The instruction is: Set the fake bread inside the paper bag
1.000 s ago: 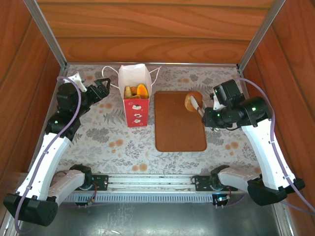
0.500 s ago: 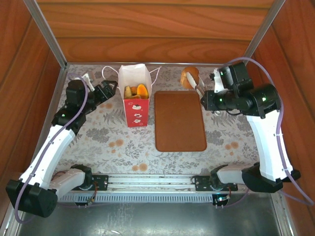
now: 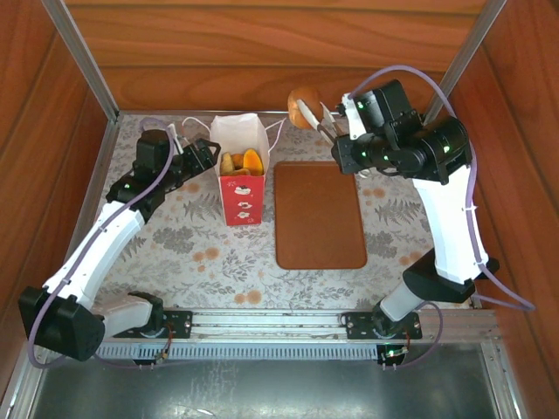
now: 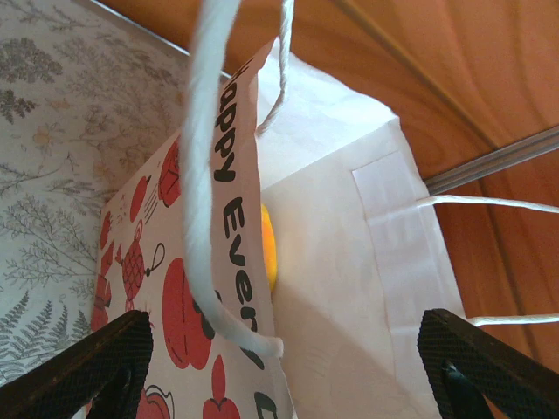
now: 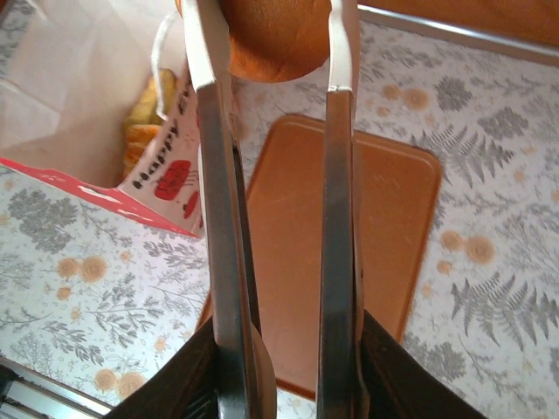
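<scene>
The paper bag (image 3: 240,168) stands upright left of the tray, white above and red-printed below, with golden fake bread (image 3: 242,161) inside. My right gripper (image 3: 351,144) is shut on metal tongs (image 3: 325,122), and the tongs pinch a round brown bun (image 3: 302,108) in the air right of the bag's mouth. In the right wrist view the bun (image 5: 275,35) sits between the tong arms (image 5: 214,218), with the bag (image 5: 79,96) upper left. My left gripper (image 3: 206,155) is open at the bag's left side. Its fingers (image 4: 105,362) straddle the bag's top (image 4: 349,262) and a cord handle (image 4: 205,175).
A bare brown tray (image 3: 319,214) lies right of the bag on the floral tablecloth (image 3: 201,244). Wooden walls and metal posts (image 3: 83,61) close in the back and sides. An orange pastry (image 4: 268,249) peeks out inside the bag.
My right arm has lifted the bun off the tray's far corner and carried it left toward the bag. My left gripper has slid right to the bag, its jaws narrowing slightly.
</scene>
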